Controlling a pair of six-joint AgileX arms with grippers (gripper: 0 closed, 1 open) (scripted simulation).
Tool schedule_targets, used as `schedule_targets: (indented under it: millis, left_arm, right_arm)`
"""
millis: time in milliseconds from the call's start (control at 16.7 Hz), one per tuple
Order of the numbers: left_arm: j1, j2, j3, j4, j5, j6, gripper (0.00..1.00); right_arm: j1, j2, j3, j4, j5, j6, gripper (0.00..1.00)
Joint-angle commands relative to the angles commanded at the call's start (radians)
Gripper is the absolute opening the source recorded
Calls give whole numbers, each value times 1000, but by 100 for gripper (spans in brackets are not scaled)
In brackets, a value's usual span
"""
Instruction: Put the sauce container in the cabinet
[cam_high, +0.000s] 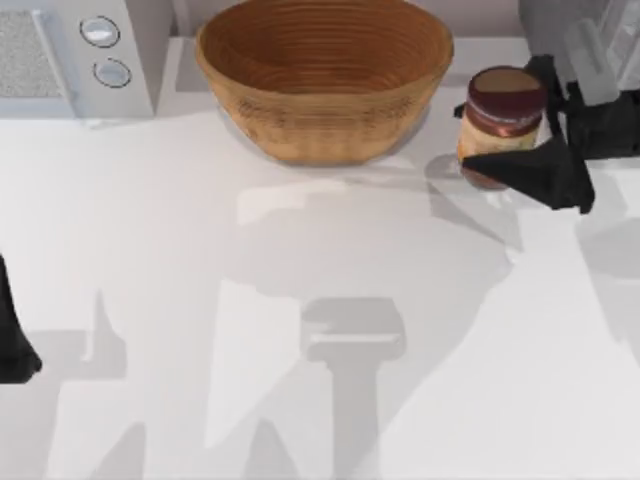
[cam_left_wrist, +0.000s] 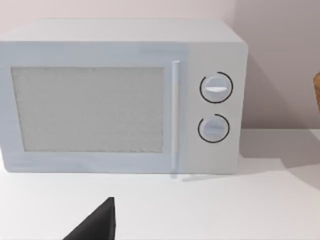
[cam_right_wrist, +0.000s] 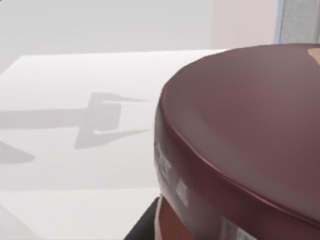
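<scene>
One sauce container (cam_high: 503, 118) is recorded at the upper right of the top frame, beside the woven basket (cam_high: 322, 75), with the right pincer (cam_high: 535, 135) closed around it; whether it is lifted off the counter (cam_high: 300, 350) cannot be told. Placement in the cabinet (cam_high: 575, 30) (upper right corner) is judged still outstanding. Left pincer (cam_high: 15, 345): parked at the left edge, finger state cannot be told. White counter, pale wall, white microwave (cam_left_wrist: 120, 95) noted.
</scene>
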Motion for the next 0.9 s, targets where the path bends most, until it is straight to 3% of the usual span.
schedule_targets:
  millis: [540,720,900]
  left_arm:
    - [0,0,0,0,0,0,100]
    - [0,0,0,0,0,0,100]
    - [0,0,0,0,0,0,100]
  right_arm:
    - [-2,-48,14,-48,4,-8,0]
    - [-17,-31,-13,-60,9,-86,0]
    - [-42,-27,-64,-78,29,-252,0]
